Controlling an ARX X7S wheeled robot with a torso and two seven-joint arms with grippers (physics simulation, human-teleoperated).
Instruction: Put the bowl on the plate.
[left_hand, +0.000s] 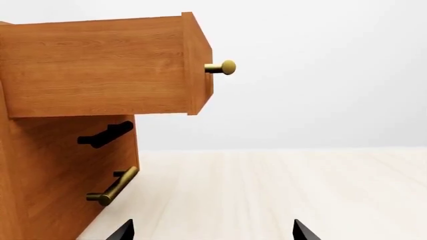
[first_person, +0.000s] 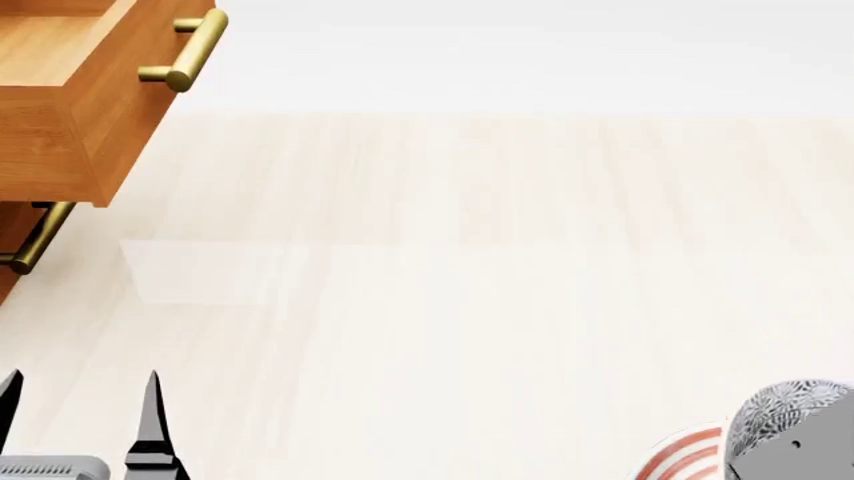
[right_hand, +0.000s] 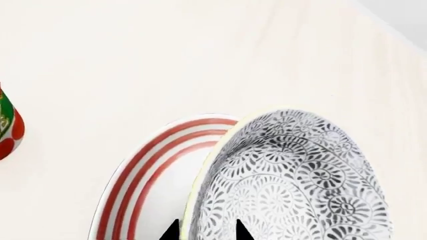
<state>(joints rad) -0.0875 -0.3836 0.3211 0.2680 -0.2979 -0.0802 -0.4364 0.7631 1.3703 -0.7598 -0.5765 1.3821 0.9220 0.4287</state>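
The bowl (right_hand: 293, 185), white with a dense grey-black floral pattern, fills the right wrist view and stands tilted. My right gripper (right_hand: 205, 231) is shut on it, with one black fingertip outside the pale rim and one inside. Just behind the bowl lies the plate (right_hand: 143, 175), white with red rings, partly covered by the bowl. In the head view the bowl (first_person: 794, 425) shows at the bottom right, over the plate's edge (first_person: 681, 458). My left gripper (left_hand: 213, 232) is open over bare tabletop, with nothing between its fingers; in the head view this left gripper (first_person: 80, 410) is at the bottom left.
A wooden cabinet (left_hand: 40, 165) stands at the far left with its top drawer (first_person: 67, 110) pulled out, with brass handles (first_person: 187, 55). A red and green can (right_hand: 7, 125) stands on the pale wooden table (first_person: 467, 280) near the plate.
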